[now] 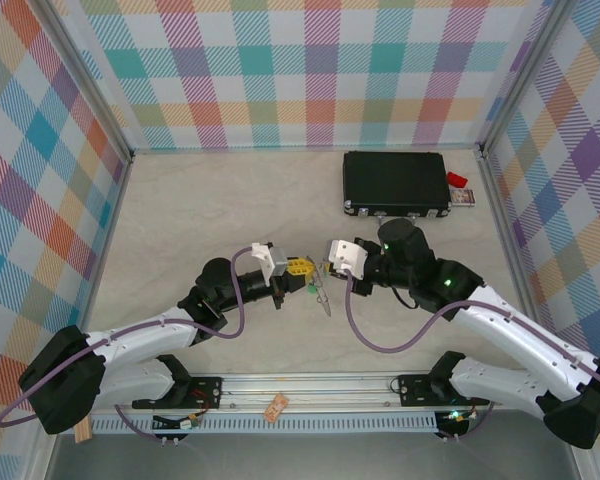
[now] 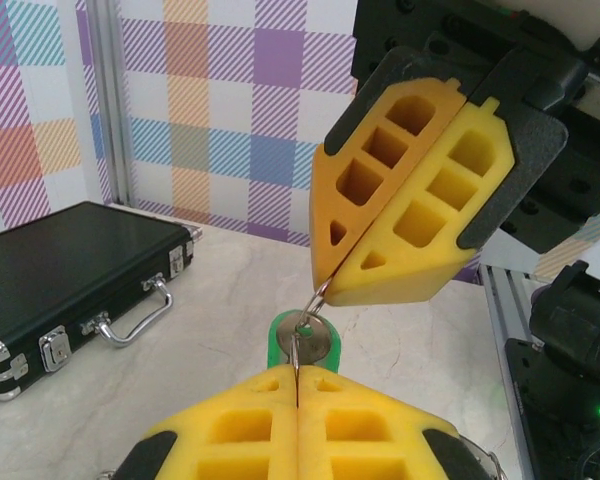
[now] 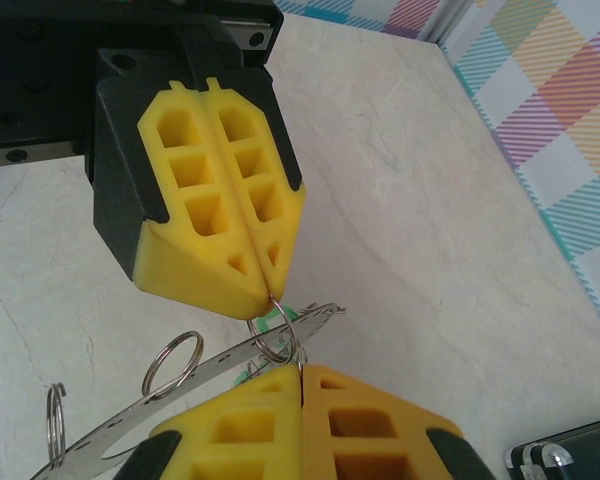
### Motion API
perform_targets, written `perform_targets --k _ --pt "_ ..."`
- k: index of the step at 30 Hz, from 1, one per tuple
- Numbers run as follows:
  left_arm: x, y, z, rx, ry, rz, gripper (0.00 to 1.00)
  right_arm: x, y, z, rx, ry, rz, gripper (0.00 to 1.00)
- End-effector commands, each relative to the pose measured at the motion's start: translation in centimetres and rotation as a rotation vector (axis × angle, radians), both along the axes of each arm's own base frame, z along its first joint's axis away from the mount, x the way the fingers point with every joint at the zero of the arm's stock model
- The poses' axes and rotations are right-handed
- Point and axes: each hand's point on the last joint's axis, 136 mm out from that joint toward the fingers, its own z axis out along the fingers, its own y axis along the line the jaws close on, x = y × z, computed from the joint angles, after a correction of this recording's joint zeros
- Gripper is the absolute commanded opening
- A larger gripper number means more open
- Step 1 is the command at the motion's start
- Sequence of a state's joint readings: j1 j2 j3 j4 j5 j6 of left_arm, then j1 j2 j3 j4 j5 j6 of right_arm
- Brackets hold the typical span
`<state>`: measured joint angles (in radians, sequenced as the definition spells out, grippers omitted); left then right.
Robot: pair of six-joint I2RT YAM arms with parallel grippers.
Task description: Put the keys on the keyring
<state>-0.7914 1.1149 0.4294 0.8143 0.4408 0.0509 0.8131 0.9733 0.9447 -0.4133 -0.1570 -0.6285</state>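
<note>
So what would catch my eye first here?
The left arm's yellow foam fingers and the right arm's fingers meet tip to tip, shut, mid-table, a tiny green-headed key between them. Far right, a black hard case lies near loud plaid walls.

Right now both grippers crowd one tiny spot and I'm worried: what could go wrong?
The left gripper and right gripper are shut nearly tip to tip around a split ring; a misaligned pull could bend or lose it. The keyring hangs from that pinch, so a slip could drop it and the keys.
</note>
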Motion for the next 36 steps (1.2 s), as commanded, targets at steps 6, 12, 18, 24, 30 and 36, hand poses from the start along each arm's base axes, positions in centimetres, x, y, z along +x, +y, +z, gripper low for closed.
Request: perform_targets --k 6,12,18,24,30,36 --pt "-0.5 0.1 0.9 0.021 -0.119 0.022 0.00 -0.8 -0.5 0.5 -0.021 -0.045 0.036 0.00" --pt "-1.3 -0.1 0.4 0.054 -0.199 0.010 0.00 -0.6 -0.4 0.3 -0.033 -0.043 0.039 0.00" --pt "-1.6 -0.1 -0.1 0.080 -0.262 0.018 0.00 -0.8 -0.4 0.0 -0.059 -0.056 0.061 0.00" --pt "-1.6 -0.2 -0.4 0.093 -0.275 0.025 0.00 -0.7 -0.9 -1.0 -0.110 -0.104 0.082 0.00" --pt "-1.8 -0.3 -0.6 0.099 -0.293 0.021 0.00 -0.7 -1.1 -1.6 -0.133 -0.128 0.092 0.00" --pt "-2.0 -0.4 -0.7 0.099 -0.305 0.011 0.00 -1.0 -1.0 -1.8 -0.138 -0.125 0.108 0.00"
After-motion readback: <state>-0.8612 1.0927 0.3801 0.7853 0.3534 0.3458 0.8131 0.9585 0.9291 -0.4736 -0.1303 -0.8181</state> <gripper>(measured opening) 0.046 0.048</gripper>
